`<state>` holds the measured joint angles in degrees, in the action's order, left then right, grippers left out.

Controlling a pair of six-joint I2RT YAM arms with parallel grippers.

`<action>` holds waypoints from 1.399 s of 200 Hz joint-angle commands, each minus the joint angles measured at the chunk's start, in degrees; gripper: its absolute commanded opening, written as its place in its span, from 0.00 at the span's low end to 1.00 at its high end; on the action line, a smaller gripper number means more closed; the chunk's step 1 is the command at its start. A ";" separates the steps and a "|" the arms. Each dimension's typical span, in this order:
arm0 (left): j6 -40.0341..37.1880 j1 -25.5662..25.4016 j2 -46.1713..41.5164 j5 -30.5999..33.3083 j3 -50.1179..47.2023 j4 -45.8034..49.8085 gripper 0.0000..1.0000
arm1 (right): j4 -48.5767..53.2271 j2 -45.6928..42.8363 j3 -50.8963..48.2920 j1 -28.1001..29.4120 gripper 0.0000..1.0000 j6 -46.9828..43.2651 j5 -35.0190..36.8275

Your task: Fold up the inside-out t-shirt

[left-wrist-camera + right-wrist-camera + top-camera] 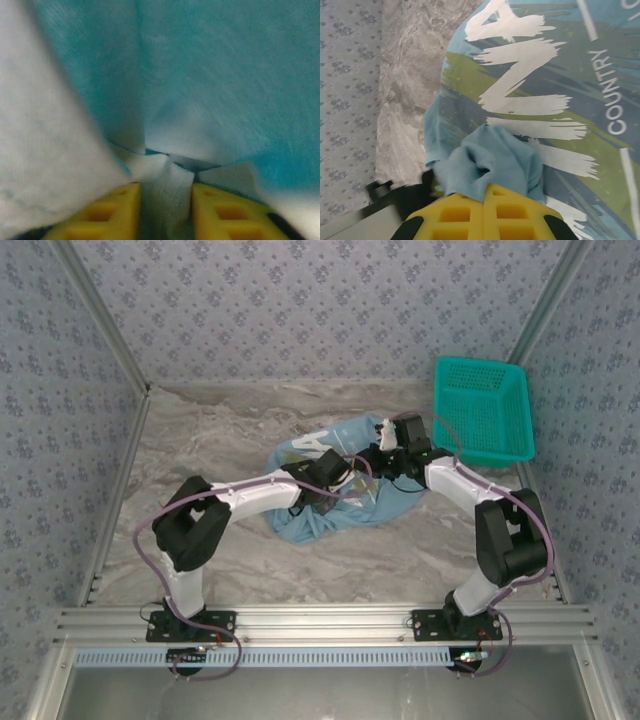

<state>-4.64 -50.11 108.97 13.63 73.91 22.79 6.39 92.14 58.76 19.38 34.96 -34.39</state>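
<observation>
The marbled counter [200, 440] lies in front of me, and the t-shirt [300, 525] sits crumpled near its middle, between my two arms. It is light blue, bunched into a loose heap rather than spread flat, with white printed lettering showing on the far part of the heap. My right wrist camera looks down on that print [520, 75]: broad white brush-stroke letters over green and blue bands, with the small word "COUNTRY" beside them. A teal mesh basket [482, 410] stands at the far right corner of the counter, apart from the t-shirt.

My right gripper [385, 455] is over the right side of the heap. From the wrist, its yellow fingers are pressed together [484, 192], pinching a bunched fold of plain blue cloth at their tips. My left gripper [348, 478] is at the middle of the heap. Its wrist camera is surrounded by blue cloth [225, 75], and a pale fold fills the narrow gap between its fingers [165, 187], which are still closing, so it does not grip the t-shirt yet.
</observation>
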 commanded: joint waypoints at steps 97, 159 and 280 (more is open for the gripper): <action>4.58 4.04 -24.92 -23.27 -15.98 -16.05 0.00 | 5.24 -1.20 1.68 -0.63 0.00 -5.26 3.48; 8.77 6.98 -33.87 -33.16 -24.81 -28.58 0.00 | 3.94 -4.16 0.63 -0.17 0.00 -7.54 4.88; 5.26 0.24 -46.45 -41.24 -33.29 -22.97 0.01 | 21.65 -15.96 1.43 -1.04 0.00 -15.63 14.10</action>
<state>3.95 -45.39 63.75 -26.98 41.63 -7.57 20.18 81.82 59.55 18.39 23.16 -27.29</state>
